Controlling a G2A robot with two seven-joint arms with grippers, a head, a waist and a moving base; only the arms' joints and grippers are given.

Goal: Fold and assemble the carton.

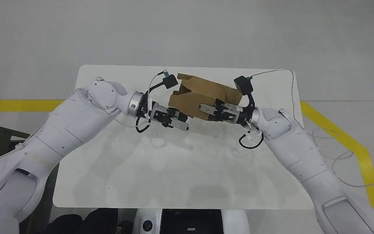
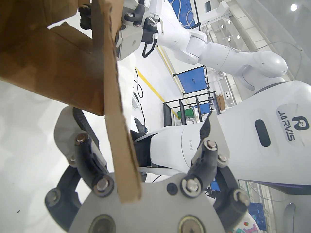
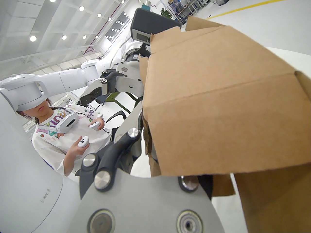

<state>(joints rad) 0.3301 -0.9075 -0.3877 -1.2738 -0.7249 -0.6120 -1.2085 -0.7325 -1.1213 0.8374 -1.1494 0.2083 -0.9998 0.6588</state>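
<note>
A brown carton (image 1: 201,95) is held partly unfolded above the back middle of the white table (image 1: 175,175), its flaps loose. My left gripper (image 1: 182,120) is at the carton's near left corner. It is open, and one flap (image 2: 121,134) stands between its fingers, close to one finger (image 2: 80,127) and far from the other (image 2: 210,127). My right gripper (image 1: 203,109) comes in from the right and is shut on the carton's wall (image 3: 213,103). One of its fingers (image 3: 128,124) lies against the wall's edge; the other is hidden behind the cardboard.
The table's front half (image 1: 175,175) is bare. A thin cable (image 1: 274,71) runs from the right wrist across the back right corner. Yellow floor tape (image 1: 23,105) lies beyond the table's left and right edges.
</note>
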